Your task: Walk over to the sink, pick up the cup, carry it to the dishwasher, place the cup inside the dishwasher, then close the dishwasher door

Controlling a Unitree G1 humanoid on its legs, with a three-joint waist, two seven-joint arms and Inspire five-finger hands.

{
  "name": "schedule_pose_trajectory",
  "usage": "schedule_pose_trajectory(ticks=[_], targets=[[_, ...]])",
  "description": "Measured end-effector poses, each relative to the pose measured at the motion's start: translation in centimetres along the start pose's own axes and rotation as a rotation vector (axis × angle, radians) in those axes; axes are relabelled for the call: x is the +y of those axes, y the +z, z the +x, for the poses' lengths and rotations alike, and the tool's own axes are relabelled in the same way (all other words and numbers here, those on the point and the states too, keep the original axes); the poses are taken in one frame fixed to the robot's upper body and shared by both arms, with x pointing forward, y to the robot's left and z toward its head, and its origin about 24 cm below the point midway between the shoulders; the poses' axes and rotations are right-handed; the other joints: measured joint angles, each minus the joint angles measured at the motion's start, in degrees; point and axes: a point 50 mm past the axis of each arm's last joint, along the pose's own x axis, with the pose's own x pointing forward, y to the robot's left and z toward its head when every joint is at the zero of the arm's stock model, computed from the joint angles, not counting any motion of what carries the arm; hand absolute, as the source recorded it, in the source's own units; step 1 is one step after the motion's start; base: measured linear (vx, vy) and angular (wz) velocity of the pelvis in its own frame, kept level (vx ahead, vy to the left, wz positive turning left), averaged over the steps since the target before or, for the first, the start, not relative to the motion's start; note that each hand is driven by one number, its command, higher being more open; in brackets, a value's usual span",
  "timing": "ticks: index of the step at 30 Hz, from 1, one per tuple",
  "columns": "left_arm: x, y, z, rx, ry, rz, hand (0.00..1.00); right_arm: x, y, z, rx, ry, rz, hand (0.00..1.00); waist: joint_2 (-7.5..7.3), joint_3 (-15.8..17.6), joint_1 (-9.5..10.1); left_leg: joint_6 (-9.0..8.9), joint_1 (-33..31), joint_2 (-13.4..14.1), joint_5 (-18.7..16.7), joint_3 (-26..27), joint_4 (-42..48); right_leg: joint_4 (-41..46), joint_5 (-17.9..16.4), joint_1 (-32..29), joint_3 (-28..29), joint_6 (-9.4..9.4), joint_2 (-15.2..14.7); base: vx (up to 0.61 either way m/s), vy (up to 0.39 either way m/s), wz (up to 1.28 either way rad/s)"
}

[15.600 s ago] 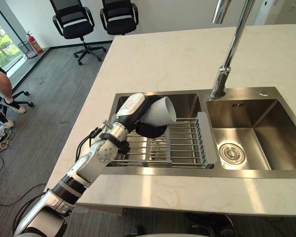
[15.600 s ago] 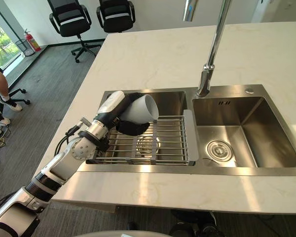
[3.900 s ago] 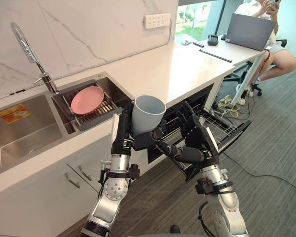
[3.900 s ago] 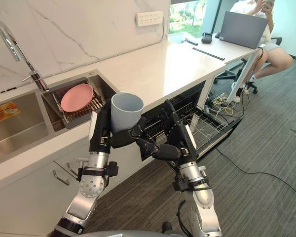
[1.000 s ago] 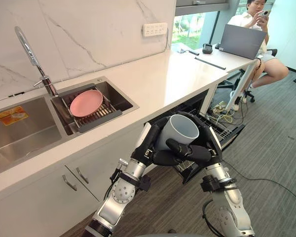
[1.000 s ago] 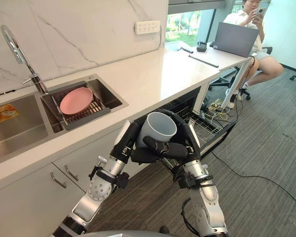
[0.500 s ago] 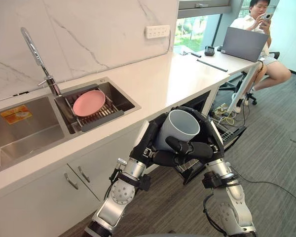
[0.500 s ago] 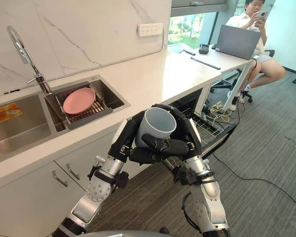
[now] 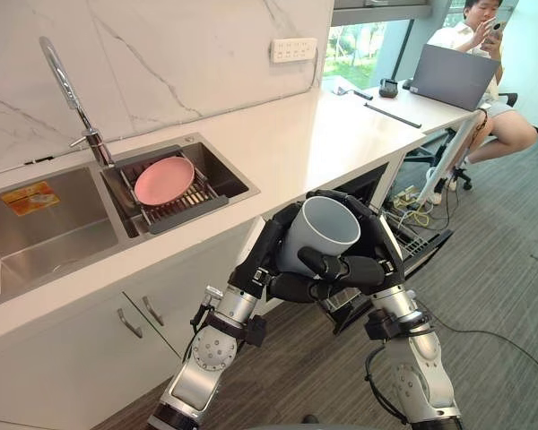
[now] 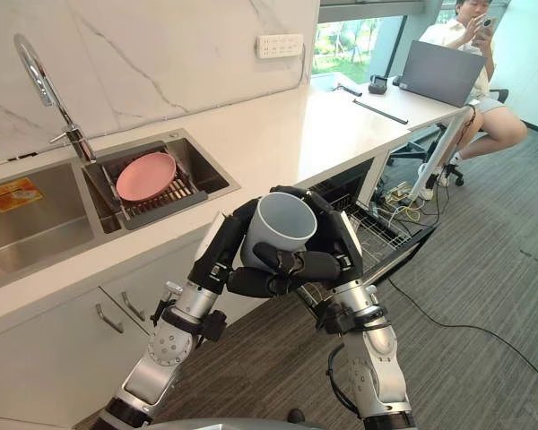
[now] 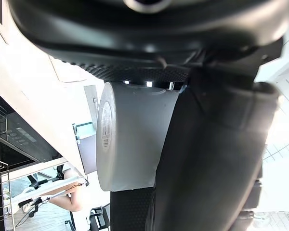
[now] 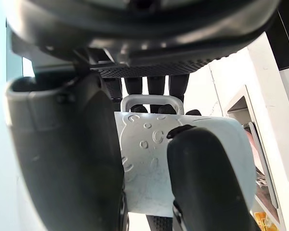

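Observation:
A pale grey cup (image 9: pixel 318 235) with its mouth up and tipped toward the dishwasher hangs in front of the counter, held between both hands. My left hand (image 9: pixel 266 255) wraps its near side from below, its fingers spread. My right hand (image 9: pixel 379 253) clasps the far side with its thumb (image 9: pixel 341 267) across the front, shut on it. In the left wrist view the cup (image 11: pixel 135 139) sits against the palm; in the right wrist view the cup (image 12: pixel 151 163) and its handle (image 12: pixel 147 103) show past the thumb. The dishwasher (image 9: pixel 423 244) stands open under the counter behind the hands, its wire rack showing.
A pink plate (image 9: pixel 164 179) lies on a rack in the sink (image 9: pixel 45 242), below a tall faucet (image 9: pixel 67 90). White cabinet doors (image 9: pixel 134 322) run under the counter (image 9: pixel 314 134). A person (image 9: pixel 484 36) sits at the far end behind a laptop (image 9: pixel 455 76).
My left hand took the cup from a sink rack and carried it here; the right hand then closed on it. Over the last second the hands barely moved and the camera shifted slightly.

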Motion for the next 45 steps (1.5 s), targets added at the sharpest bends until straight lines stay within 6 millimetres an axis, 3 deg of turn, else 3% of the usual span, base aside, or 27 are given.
schedule_pose_trajectory(ticks=[22, 36, 38, 40, 42, 45], targets=[[0.3, -0.2, -0.6, 0.018, 0.133, 0.047, 1.0, 1.4, -1.1, 1.1, 0.002, -0.011, -0.004, 0.0, 0.94, 3.0, -0.05, -0.09, 1.3, 0.0, -0.1, -0.6, -1.0, 0.5, -1.0, 1.0, -0.6, 0.05, 0.1, 0.0, -0.001, 0.0], [0.2, -1.0, -0.6, 0.071, 0.256, 0.08, 1.0, 1.8, -1.5, 1.4, 0.009, -0.158, -0.101, 0.0, 1.71, 3.6, -0.13, -0.1, 1.4, 0.0, -0.1, -0.5, -1.2, 0.5, -1.0, 1.0, -0.4, 0.08, 0.2, -0.01, -0.004, 0.0], [2.2, -1.3, -1.3, 0.092, 0.437, 0.09, 1.0, 0.2, -0.8, 0.9, -0.048, -0.358, -0.09, 0.0, 1.73, 3.6, -0.2, -0.1, 1.4, 0.0, -0.1, -0.4, -1.2, 0.5, -1.0, 1.0, -0.3, 0.08, 0.2, 0.0, 0.0, 0.0], [6.6, -1.6, -3.1, 0.119, 0.751, 0.094, 1.0, -3.6, 0.9, -1.2, -0.133, -0.629, -0.119, 0.0, 1.74, 3.6, -0.11, -0.1, 1.4, 0.0, -0.1, -0.4, -1.3, 0.5, -1.0, 1.0, -0.3, 0.06, 0.2, 0.0, 0.0, 0.0], [9.5, -1.6, -4.9, 0.128, 0.941, 0.109, 1.0, -5.8, 2.2, -3.4, -0.184, -0.791, -0.151, 0.0, 1.74, 3.6, -0.08, -0.1, 1.4, 0.0, -0.1, -0.4, -1.4, 0.4, -1.0, 0.9, -0.3, 0.06, 0.2, 0.0, 0.0, 0.0], [10.5, -1.4, -6.7, 0.155, 0.999, 0.139, 1.0, -6.9, 3.1, -5.5, -0.199, -0.882, -0.194, 0.0, 1.73, 3.6, -0.09, -0.08, 1.4, 0.0, -0.1, -0.4, -1.5, 0.0, -1.0, 1.0, -0.1, 0.06, 0.2, 0.0, 0.0, -0.02]])
